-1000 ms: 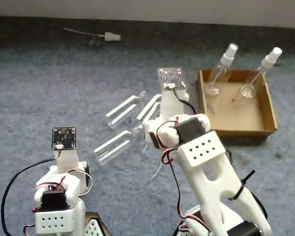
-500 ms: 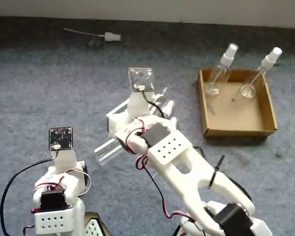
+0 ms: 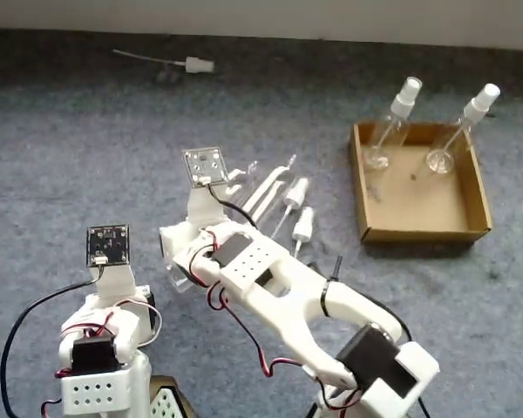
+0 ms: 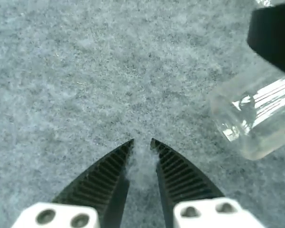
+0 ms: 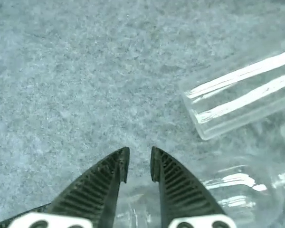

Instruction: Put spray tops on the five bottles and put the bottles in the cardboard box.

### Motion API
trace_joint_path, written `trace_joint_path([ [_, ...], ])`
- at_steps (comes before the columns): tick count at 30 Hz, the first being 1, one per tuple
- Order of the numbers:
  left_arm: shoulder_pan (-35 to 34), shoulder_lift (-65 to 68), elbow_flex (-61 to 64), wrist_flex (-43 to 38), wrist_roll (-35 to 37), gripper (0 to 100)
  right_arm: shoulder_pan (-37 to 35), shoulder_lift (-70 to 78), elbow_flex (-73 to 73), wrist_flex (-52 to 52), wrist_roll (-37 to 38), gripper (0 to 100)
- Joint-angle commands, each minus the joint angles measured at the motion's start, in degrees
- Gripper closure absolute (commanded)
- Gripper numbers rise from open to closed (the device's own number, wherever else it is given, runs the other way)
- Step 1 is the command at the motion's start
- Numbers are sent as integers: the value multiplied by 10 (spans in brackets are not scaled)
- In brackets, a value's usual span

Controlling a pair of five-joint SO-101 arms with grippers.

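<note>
Right gripper (image 5: 139, 164): my jaws are narrow, nearly together, holding nothing, low over grey carpet. One uncapped bottle (image 5: 242, 92) lies just beside. A second uncapped bottle (image 5: 249, 187) lies partly under my fingers. Left gripper (image 4: 141, 146): also narrow and empty, near a bottle base (image 4: 256, 118).

Loose spray tops (image 3: 295, 193) lie between the bottles and the cardboard box (image 3: 479, 187), which holds two capped bottles (image 3: 392, 122).

Risks, as I judge them:
- The round clear bottles roll if nudged.
- Jaws this narrow would push a bottle rather than grip it.
- My outstretched arm may scatter the tops.
</note>
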Motion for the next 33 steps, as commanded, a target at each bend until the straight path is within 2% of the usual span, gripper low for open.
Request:
trace_joint_path([
  [1,-5,2,12,3,5,993,-7,7,15,-15,-3,947],
  [10,-5,2,12,3,5,993,4,7,88,-15,1,947],
  [19,-5,2,12,2,5,993,62,0,93,-15,16,947],
  [21,-5,2,12,2,5,993,72,-22,94,-15,69,945],
  [24,-5,2,12,2,5,993,90,-82,100,-9,188,945],
  [28,-5,2,12,2,5,993,122,-186,108,59,332,943],
  [33,-5,2,12,2,5,993,160,-325,106,225,410,943],
])
